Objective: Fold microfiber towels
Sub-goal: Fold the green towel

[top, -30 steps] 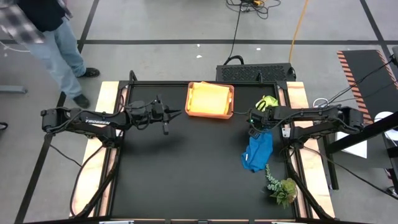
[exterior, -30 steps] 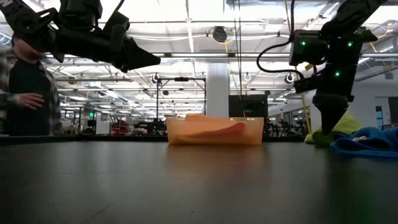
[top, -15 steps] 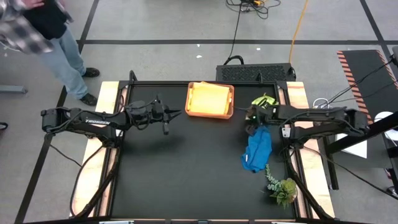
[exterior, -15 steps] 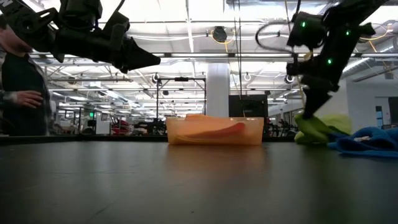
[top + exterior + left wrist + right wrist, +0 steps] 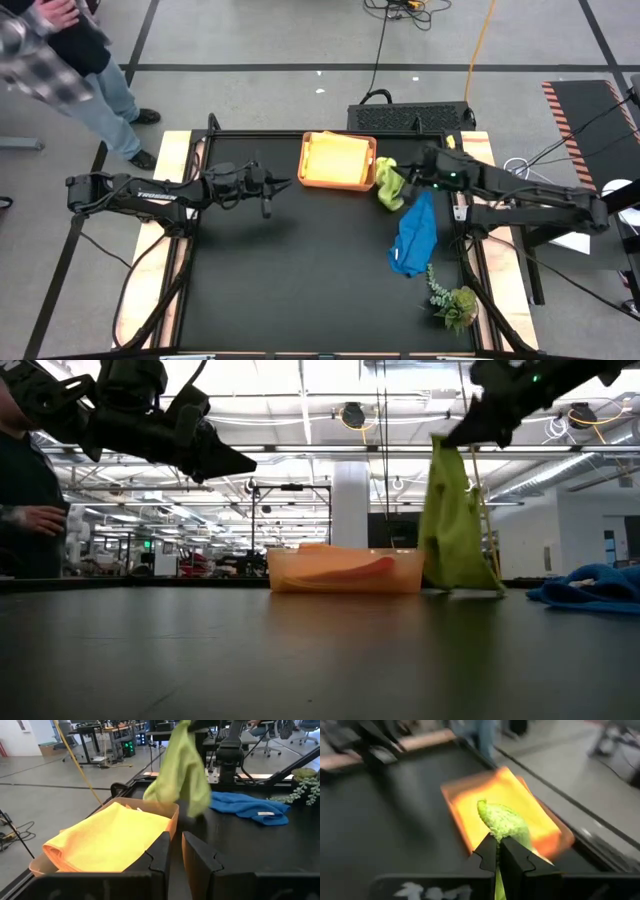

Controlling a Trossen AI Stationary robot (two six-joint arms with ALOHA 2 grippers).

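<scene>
High view: the right pincer is clenched on the green towel, which hangs just beside the tray and above the black table. The blue towel lies crumpled on the table near the plant sprig. A yellow towel lies folded in the tray. The left pincer waits over the table, well apart from the towels. A person stands on the floor beyond the table's corner.

Low view: the green towel droops from a pinched corner in a long limp fold, its lower edge at or just above the table; I cannot tell which. It looks light and very soft, so it should sag wherever it is unsupported. Corners or edges seem the best hold for spreading it flat. The tray is shallow, stiff and translucent orange. The blue towel is a low rumpled heap.

Left wrist view: the left pincer holds nothing, its fingers nearly together. The yellow towel shows a fine, fuzzy weave. The blue towel carries a small white tag.

Right wrist view: the right pincer nips a bunched tip of green towel, nubbly in texture, beside the tray.
</scene>
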